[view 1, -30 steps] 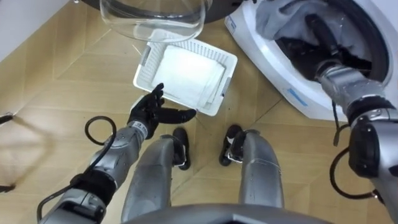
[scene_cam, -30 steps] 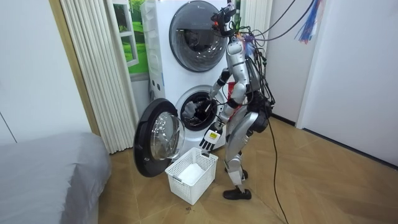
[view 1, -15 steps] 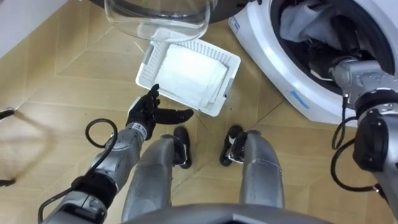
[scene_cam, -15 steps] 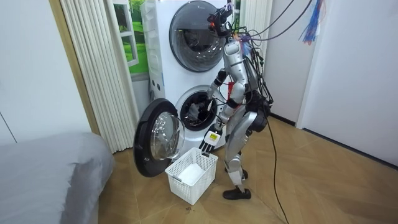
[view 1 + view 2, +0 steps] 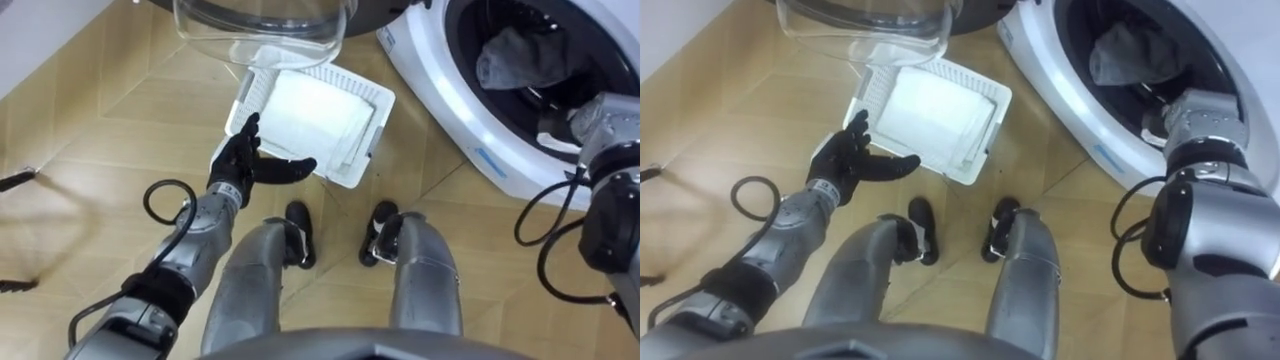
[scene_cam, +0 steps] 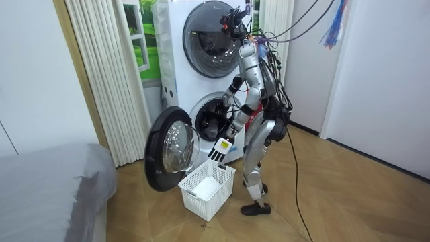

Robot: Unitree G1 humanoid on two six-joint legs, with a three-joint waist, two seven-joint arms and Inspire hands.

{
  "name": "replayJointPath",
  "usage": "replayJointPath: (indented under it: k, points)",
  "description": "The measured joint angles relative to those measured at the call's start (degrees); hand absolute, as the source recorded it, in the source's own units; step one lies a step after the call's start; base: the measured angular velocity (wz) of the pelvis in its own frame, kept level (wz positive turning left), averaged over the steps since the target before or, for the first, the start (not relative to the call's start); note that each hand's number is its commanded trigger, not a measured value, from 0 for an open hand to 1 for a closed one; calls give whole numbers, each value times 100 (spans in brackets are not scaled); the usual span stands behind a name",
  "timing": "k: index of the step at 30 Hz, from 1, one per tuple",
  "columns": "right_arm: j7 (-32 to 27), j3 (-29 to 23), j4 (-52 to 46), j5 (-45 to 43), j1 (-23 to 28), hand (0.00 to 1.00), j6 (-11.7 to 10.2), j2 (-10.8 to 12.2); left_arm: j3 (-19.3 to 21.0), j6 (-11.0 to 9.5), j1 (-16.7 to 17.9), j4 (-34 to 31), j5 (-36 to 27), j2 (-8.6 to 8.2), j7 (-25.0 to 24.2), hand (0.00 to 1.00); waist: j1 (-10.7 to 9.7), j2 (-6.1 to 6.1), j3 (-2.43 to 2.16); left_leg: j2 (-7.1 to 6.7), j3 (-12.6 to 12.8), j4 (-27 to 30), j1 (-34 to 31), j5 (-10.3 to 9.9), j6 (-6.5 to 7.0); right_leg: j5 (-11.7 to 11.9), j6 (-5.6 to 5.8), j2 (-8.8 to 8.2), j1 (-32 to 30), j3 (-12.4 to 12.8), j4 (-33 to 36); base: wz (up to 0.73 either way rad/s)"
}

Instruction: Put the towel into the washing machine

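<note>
Down on the wood floor [image 5: 90, 130], just beyond the robot's feet, a white laundry basket [image 5: 378, 140] stands empty. The left hand [image 5: 243, 168] hovers at the basket's near left corner, spread wide and holding nothing. To the right, the front-loading washing machine [image 5: 445, 115] has its drum open, and a grey towel [image 5: 520, 55] lies crumpled inside toward the far side. The right hand [image 5: 1172, 118] is at the near rim of the drum mouth, apart from the grey towel; I cannot tell whether it is open or closed.

The grey towel looks fully inside the drum, while the basket is empty. The likeliest slip is a shallow grab. If the left hand catches just the top layer, the fold would open and the cloth could trail over the basket's rim or onto the floor. The basket looks light, so a push on its near wall could slide or tip it.

Room to move is tight on the far side, where the round glass door [image 5: 260, 25] overhangs the basket's far left edge and a straight lift of the left hand could brush it. The floor to the left is open. The way to the drum runs right, over the machine's white front lip.
</note>
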Motion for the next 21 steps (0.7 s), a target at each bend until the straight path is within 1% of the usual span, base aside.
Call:
replayJointPath:
  k: [3, 6, 7, 10, 12, 14, 17, 19, 20, 21]
  points:
    - [-128, -11, 0, 68, 9, 0, -37, 2, 3, -1, -7, 32, 81, -41, -11, 0, 0, 0, 0, -12, 20, -71, 95, 16, -5, 1, 1, 3, 72, 3, -29, 0]
    - [-148, -96, 3, 112, 122, 0, -41, 59, 3, -2, -68, 134, 102, -77, -60, 0, 25, -3, 2, 8, 31, -129, 230, 19, -9, 7, 12, 55, 228, 9, -142, -2]
    - [-132, -96, 3, 127, 204, 0, -41, 86, 10, -1, -98, 188, 120, -78, -86, 0, 72, -5, 3, 33, 46, -162, 315, 18, -9, 19, 32, 92, 327, 8, -219, -8]
    - [-23, -96, 3, 130, 434, 0, -41, 146, 65, -1, -102, 219, 229, -71, -134, 0, 167, -6, 5, 49, 69, -346, 608, 26, -21, 56, 88, 178, 616, 22, -452, -10]
    - [43, -96, 3, 127, 551, 0, -41, 185, 149, -1, -117, 276, 260, -69, -165, 0, 181, -15, 10, 36, 71, -486, 753, 34, -34, 70, 110, 192, 748, 7, -559, -3]
    - [114, -96, 3, 128, 665, 0, -41, 206, 250, -2, -120, 329, 351, -60, -179, 0, 199, -15, 10, 37, 69, -610, 891, 49, -49, 108, 141, 246, 888, 14, -695, -3]
    - [208, -96, 14, 126, 898, 0, -35, 266, 301, -10, -133, 565, 364, -5, -177, 0, 231, -10, 7, 44, 70, -873, 1197, 86, -63, 188, 191, 345, 1213, 9, -1025, -7]
    - [344, -91, 12, 117, 1105, 0, -34, 307, 318, -10, -100, 649, 461, 84, -169, 0, 243, -4, 3, 53, 38, -1026, 1394, 99, -78, 243, 231, 423, 1475, -20, -1295, 0]
    - [376, -90, 9, 117, 1164, 0, -33, 315, 318, -14, -81, 657, 460, 113, -163, 0, 246, -5, 3, 52, 26, -1047, 1436, 101, -81, 250, 235, 437, 1535, -15, -1341, 0]
    - [473, -90, 11, 114, 1295, 0, -32, 342, 319, -40, -8, 720, 489, 170, -159, 0, 256, -3, 2, 51, 18, -1141, 1571, 102, -83, 266, 258, 479, 1685, 6, -1472, 0]
